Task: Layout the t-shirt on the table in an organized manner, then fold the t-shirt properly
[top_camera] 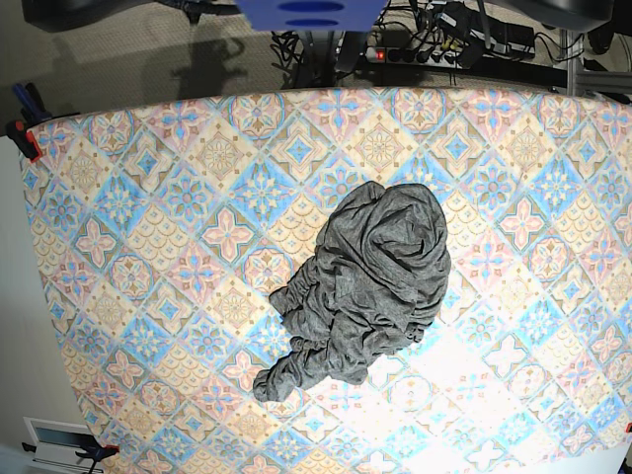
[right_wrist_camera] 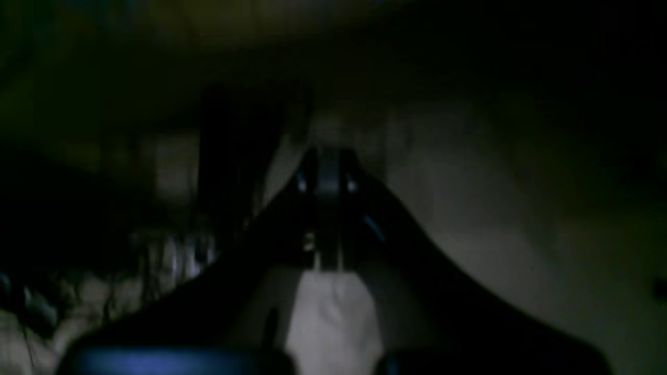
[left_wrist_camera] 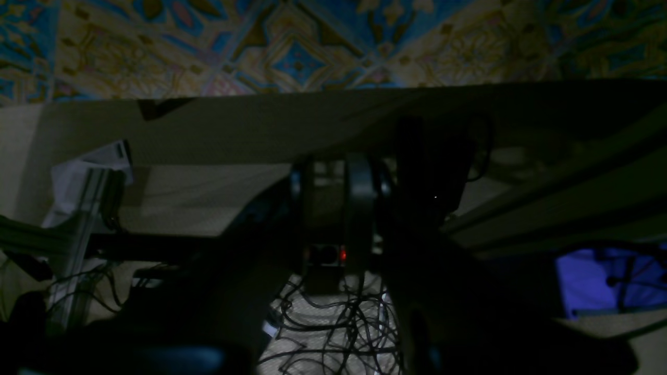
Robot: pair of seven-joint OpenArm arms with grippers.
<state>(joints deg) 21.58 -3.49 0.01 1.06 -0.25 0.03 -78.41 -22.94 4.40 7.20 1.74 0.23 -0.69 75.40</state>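
Grey t-shirt (top_camera: 361,292) lies crumpled in loose heap near middle of tile-patterned worktop (top_camera: 148,197), unfolded, one bunched end trailing toward near edge. Both hands well away from shirt, moving beyond far edge, touching nothing. Right hand (right_wrist_camera: 325,182) closed tight, empty. Left hand (left_wrist_camera: 338,208) dim in wrist view; it is slightly open. Cables (left_wrist_camera: 333,323) tangled on floor below it.

The middle of the table (top_camera: 118,227) is occupied by the crumpled t-shirt (top_camera: 370,281). Bare patterned surface is left all around it, widest toward the base view's left.
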